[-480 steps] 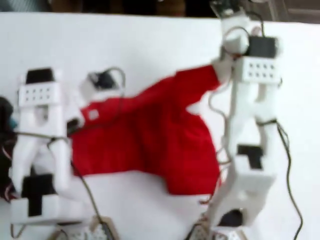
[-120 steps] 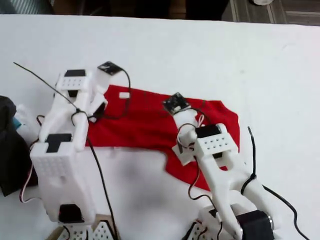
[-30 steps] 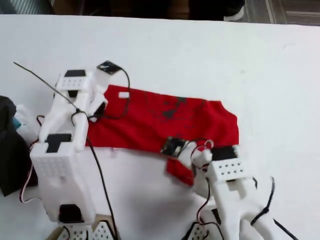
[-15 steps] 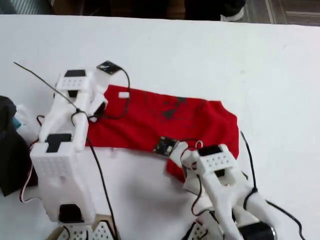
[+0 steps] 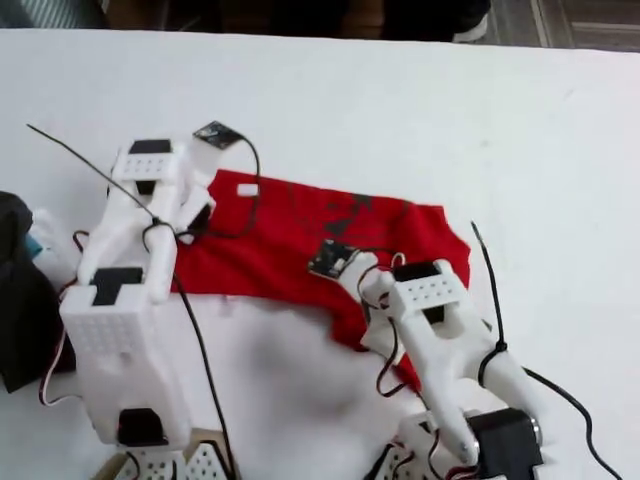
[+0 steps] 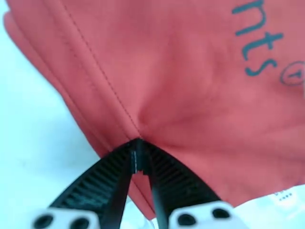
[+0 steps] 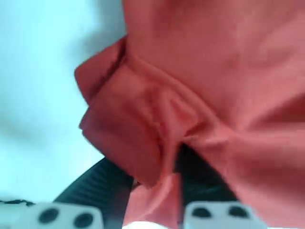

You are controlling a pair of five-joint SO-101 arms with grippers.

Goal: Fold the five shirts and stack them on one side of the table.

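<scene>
A red shirt [image 5: 290, 245] with dark print lies as a long band across the middle of the white table [image 5: 420, 110]. My left gripper [image 5: 195, 222] sits at the band's left end; in the left wrist view its black fingers [image 6: 167, 176] meet in a pinch on a red seam fold [image 6: 181, 86], so the left gripper [image 6: 137, 155] is shut. My right gripper [image 5: 352, 298] is at the shirt's lower right flap. The right wrist view shows bunched red fabric [image 7: 143, 124] held by the right gripper [image 7: 157, 176], lifted off the table.
A dark bundle of cloth [image 5: 18, 290] lies at the table's left edge beside the left arm's base. A thin black wire [image 5: 70, 155] sticks out from the left arm. Loose cables hang around both arms near the front edge.
My right gripper has barely moved and holds the shirt's lower flap at the band's lower right. The left arm has kept still on the left end.
</scene>
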